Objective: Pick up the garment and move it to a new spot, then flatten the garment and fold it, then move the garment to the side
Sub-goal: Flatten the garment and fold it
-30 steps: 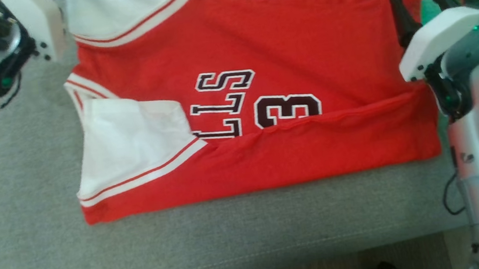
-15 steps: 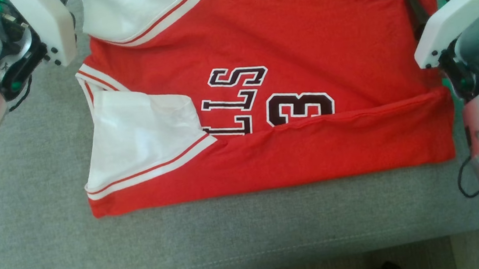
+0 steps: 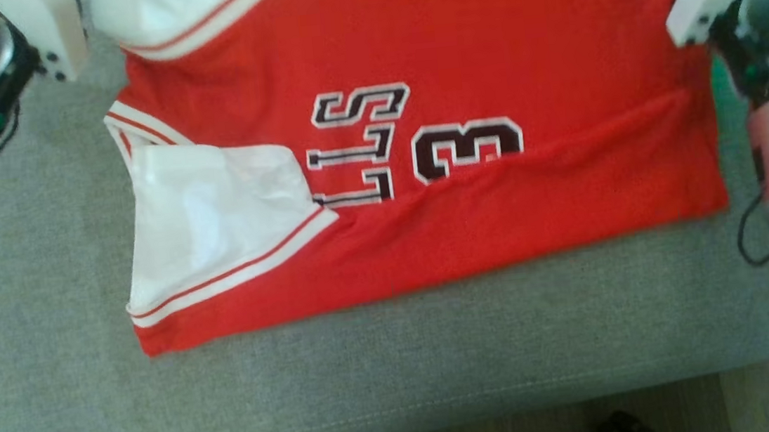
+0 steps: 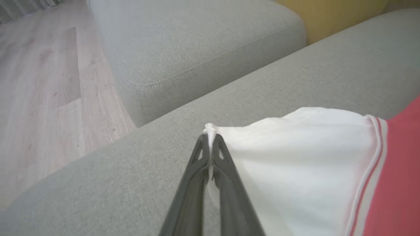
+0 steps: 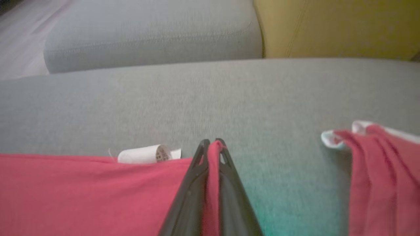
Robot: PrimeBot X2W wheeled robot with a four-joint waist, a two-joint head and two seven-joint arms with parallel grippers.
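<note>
Wrist views show each arm's fingers (image 4: 192, 190) pinching garment (image 3: 480, 37).

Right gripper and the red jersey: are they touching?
Touching. The right wrist view shows the right gripper shut on the edge of the jersey, with a strip of red fabric pinched between its jaws.

1. A grey fabric sofa seat (image 3: 373, 386) lies in the foreground. Its weave is fine and even, and a pale stitched seam (image 3: 376, 423) runs along the front edge.
2. A second grey cushion (image 4: 197, 49) stands beyond it, rounded at the corner and seamed likewise.
3. Yellow upholstery (image 5: 328, 26) rises just beside that cushion.
4. A pale wood-plank floor (image 4: 39, 82) lies alongside in soft, even light.
</note>
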